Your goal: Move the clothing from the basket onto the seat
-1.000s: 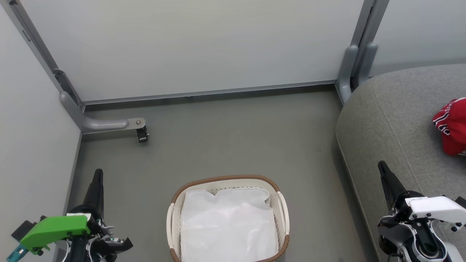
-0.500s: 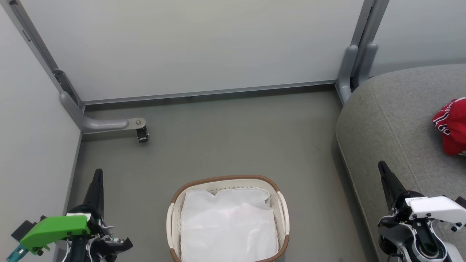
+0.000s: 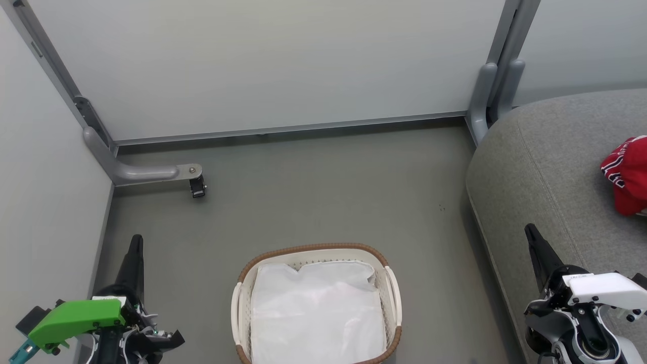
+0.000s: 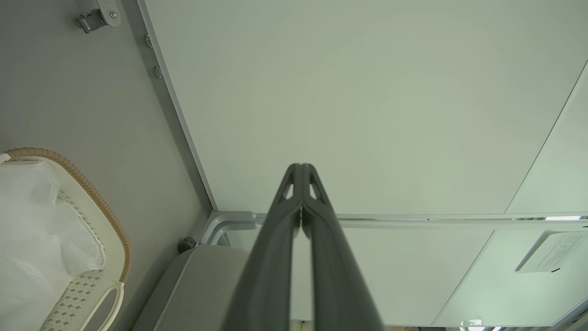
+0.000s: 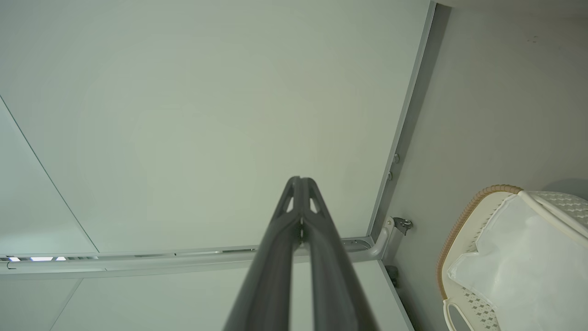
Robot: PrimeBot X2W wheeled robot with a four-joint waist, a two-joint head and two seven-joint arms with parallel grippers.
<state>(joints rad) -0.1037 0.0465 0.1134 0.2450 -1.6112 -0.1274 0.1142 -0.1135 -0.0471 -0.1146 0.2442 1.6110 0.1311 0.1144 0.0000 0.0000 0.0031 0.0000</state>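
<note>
In the head view the basket [image 3: 313,248] stands on the floor [image 3: 313,192] at 6 o'clock. Inside it only the white cloth liner [image 3: 316,313] shows, rumpled, with no red against it. The clothing [image 3: 627,174], a red bundle with white trim, lies on the seat [image 3: 546,167] at 3 o'clock, well apart from the basket and cut off by the frame edge, so I cannot tell how many garments it is.

The left gripper [image 3: 135,245] hangs at 8 o'clock and the right gripper [image 3: 532,235] at 4 o'clock. Each is clear of the basket. In the wrist views both pairs of fingers are pressed together along their length and hold nothing.

The transfer looks finished, or very nearly, so the step in hand is a check rather than a grab. To do it well:
- Look over the liner's folds, especially the bunched edge at 12 o'clock, for any red tucked beneath.
- Leave the liner alone; it is not clothing, and a pinch there would drag the light basket.
- If something does turn up, spread the fingers before descending, take the cloth high on a fold, lift clear of the woven rim, and set it well in from the seat's rounded edge.
</note>
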